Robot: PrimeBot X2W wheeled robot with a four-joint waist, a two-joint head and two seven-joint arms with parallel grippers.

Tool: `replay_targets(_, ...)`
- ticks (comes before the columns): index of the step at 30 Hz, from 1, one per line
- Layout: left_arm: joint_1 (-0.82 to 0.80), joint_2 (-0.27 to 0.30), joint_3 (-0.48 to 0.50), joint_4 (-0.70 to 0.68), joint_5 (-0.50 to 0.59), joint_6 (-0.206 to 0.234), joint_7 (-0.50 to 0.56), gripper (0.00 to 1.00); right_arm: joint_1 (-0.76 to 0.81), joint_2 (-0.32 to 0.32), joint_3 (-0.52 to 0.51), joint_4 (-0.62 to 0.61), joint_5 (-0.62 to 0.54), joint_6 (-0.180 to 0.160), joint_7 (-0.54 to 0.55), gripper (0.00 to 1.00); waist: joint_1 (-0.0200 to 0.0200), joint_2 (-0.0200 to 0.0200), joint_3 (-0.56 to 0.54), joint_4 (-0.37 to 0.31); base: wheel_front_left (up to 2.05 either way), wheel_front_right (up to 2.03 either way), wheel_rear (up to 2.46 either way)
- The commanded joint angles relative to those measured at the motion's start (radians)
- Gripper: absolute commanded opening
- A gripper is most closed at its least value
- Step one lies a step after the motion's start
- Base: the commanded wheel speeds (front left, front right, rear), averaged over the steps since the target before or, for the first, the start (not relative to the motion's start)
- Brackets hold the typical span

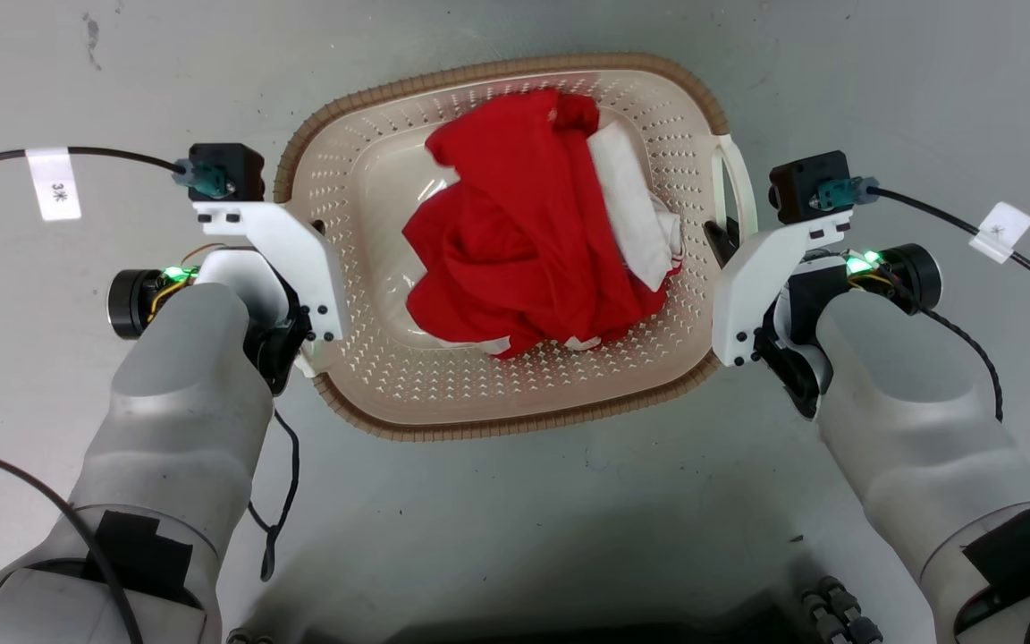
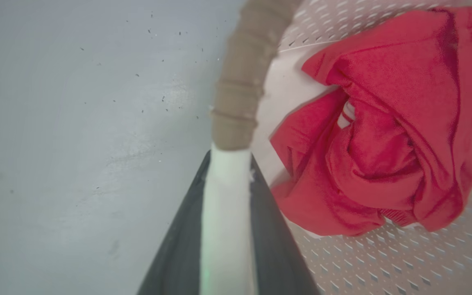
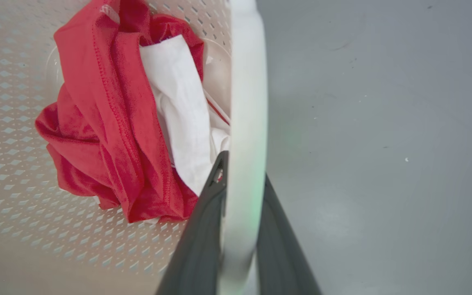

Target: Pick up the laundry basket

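The laundry basket (image 1: pixel 515 70), cream and perforated with a brown rim, lies on the grey floor between my two arms. It holds a crumpled red garment (image 1: pixel 515 233) and a white cloth (image 1: pixel 636 206). My left gripper (image 2: pixel 228 164) is shut on the basket's white left handle (image 2: pixel 225 213), one dark finger on each side, just below the brown rim (image 2: pixel 240 82). My right gripper (image 3: pixel 244 170) is shut the same way on the white right handle (image 3: pixel 246 102). In the head view the right gripper (image 1: pixel 726 241) meets that handle (image 1: pixel 735 174). I cannot tell whether the basket is off the floor.
Bare grey floor (image 1: pixel 515 537) surrounds the basket. Black cables with white tags trail from each wrist, one at the left (image 1: pixel 54 183) and one at the right (image 1: pixel 1000 231). My dark base (image 1: pixel 569 631) shows at the bottom edge.
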Motion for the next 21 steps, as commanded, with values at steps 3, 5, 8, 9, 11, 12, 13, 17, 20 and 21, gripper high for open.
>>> replay_targets(3,-0.006,-0.001,-0.014,-0.008,-0.025,-0.003,0.013,0.0,-0.01,0.002,0.019,0.016,0.009,0.0,-0.002,0.0,-0.0001,0.0,-0.002,0.003,0.0,0.0,0.0)
replay_targets(5,-0.006,0.002,-0.024,-0.013,-0.039,-0.003,0.013,0.0,-0.012,0.002,0.027,0.021,0.017,0.0,-0.005,0.0,-0.0001,0.0,-0.002,0.003,0.0,0.0,0.0)
replay_targets(8,-0.007,0.003,-0.039,-0.018,-0.06,-0.003,0.014,0.0,-0.018,0.003,0.039,0.026,0.031,0.0,-0.006,0.0,-0.0001,0.0,-0.004,0.005,0.0,0.0,0.0)
replay_targets(9,-0.007,0.003,-0.044,-0.018,-0.066,-0.003,0.015,0.0,-0.018,0.004,0.043,0.026,0.037,0.0,-0.001,0.0,-0.0001,0.0,-0.006,0.005,0.0,0.0,0.0)
replay_targets(11,-0.006,0.002,-0.054,-0.017,-0.077,-0.003,0.015,0.0,-0.017,0.004,0.051,0.026,0.049,0.0,0.003,0.0,-0.0001,0.0,-0.014,0.005,0.0,0.0,0.0)
replay_targets(12,-0.005,0.0,-0.059,-0.016,-0.081,-0.003,0.016,0.0,-0.016,0.003,0.055,0.025,0.055,0.0,0.005,0.0,-0.0001,0.0,-0.021,0.005,0.0,0.0,0.0)
replay_targets(13,-0.002,-0.001,-0.064,-0.014,-0.088,-0.003,0.017,0.0,-0.013,0.003,0.059,0.026,0.06,0.0,0.01,0.0,-0.0001,0.0,-0.029,0.005,0.0,0.0,0.0)
replay_targets(17,0.017,-0.013,-0.081,-0.005,-0.112,-0.003,0.034,0.0,0.008,0.004,0.074,0.034,0.085,0.0,0.039,0.0,-0.0001,0.0,-0.08,0.006,0.0,0.0,0.0)
replay_targets(20,0.028,-0.017,-0.092,0.002,-0.132,-0.003,0.051,0.0,0.024,0.004,0.085,0.039,0.109,0.0,0.084,0.0,-0.0001,0.0,-0.131,0.003,0.0,0.0,0.0)
replay_targets(21,0.035,-0.02,-0.095,0.005,-0.138,-0.003,0.055,0.0,0.029,0.004,0.09,0.039,0.117,0.0,0.098,0.0,-0.0001,0.0,-0.15,0.002,0.0,0.0,0.0)
